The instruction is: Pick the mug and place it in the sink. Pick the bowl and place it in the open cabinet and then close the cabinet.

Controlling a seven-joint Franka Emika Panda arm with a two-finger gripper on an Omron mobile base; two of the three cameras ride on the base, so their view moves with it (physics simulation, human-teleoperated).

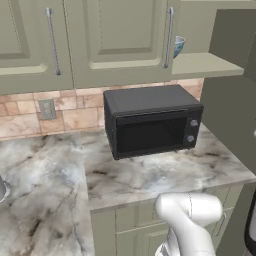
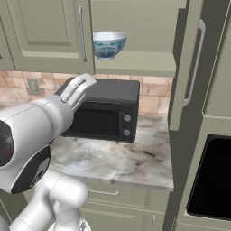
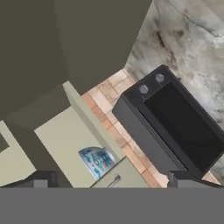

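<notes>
On the left of the left base view, closed sage-green panelled wall cabinet doors (image 1: 30, 40) with long metal bar handles hang over a brick-patterned tile backsplash (image 1: 75, 112), where a grey wall outlet (image 1: 47, 109) sits. Below spreads the grey-and-brown marbled stone tabletop (image 1: 150, 175). Near its middle, against the backsplash, stands a boxy black microwave oven (image 1: 150, 122) with a dark glass door and two round knobs on its right side.

Further right, the sage-green upper wall cabinet (image 2: 135, 63) is open, its plain green shelf directly above the microwave. The round white porcelain bowl (image 2: 108, 44) with blue-green patterning stands upright on its foot at the left end of that shelf, just beside the neighbouring closed door. In the left base view only a sliver of it peeks out past that door's edge. The cabinet's open door (image 2: 191, 67), with its long vertical bar handle, swings out to the right of the shelf.

In the hand view the fingers (image 3: 116, 183) are spread wide, holding nothing, with the two dark tips far apart at the bottom edge; the bowl shows between them, apart from both
</notes>
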